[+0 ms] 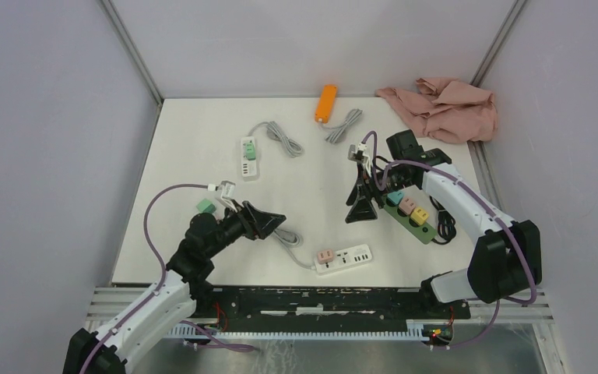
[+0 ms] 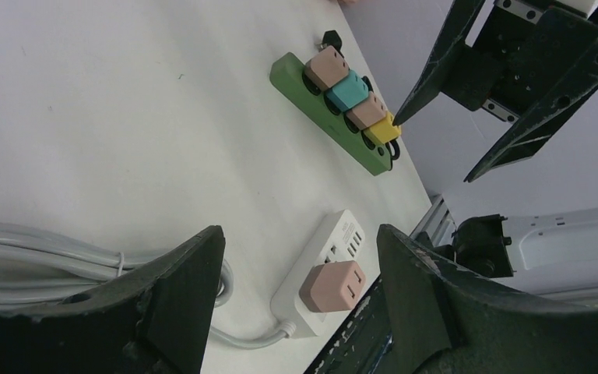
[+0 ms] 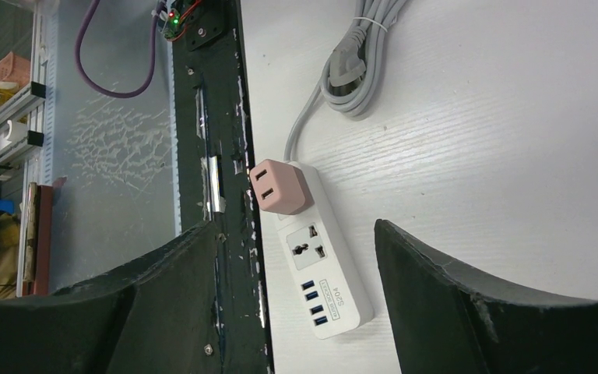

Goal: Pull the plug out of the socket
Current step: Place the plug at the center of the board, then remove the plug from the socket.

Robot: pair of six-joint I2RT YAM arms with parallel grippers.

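The left fingers (image 2: 179,296) stand spread, nothing between them, well above the worktop (image 1: 195,148) near its front edge; just right of them lies the white power strip (image 1: 352,258) — the pink plug (image 1: 325,256) seated at its cable end; the right fingers (image 3: 452,312) — spread too, empty — hang beside the green power strip (image 1: 414,224) near the right edge.

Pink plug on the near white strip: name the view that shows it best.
Right wrist: the pink plug sits central, unobstructed, slots and seating in the white strip clear. Left wrist shows it low in frame. Top external shows it tiny.
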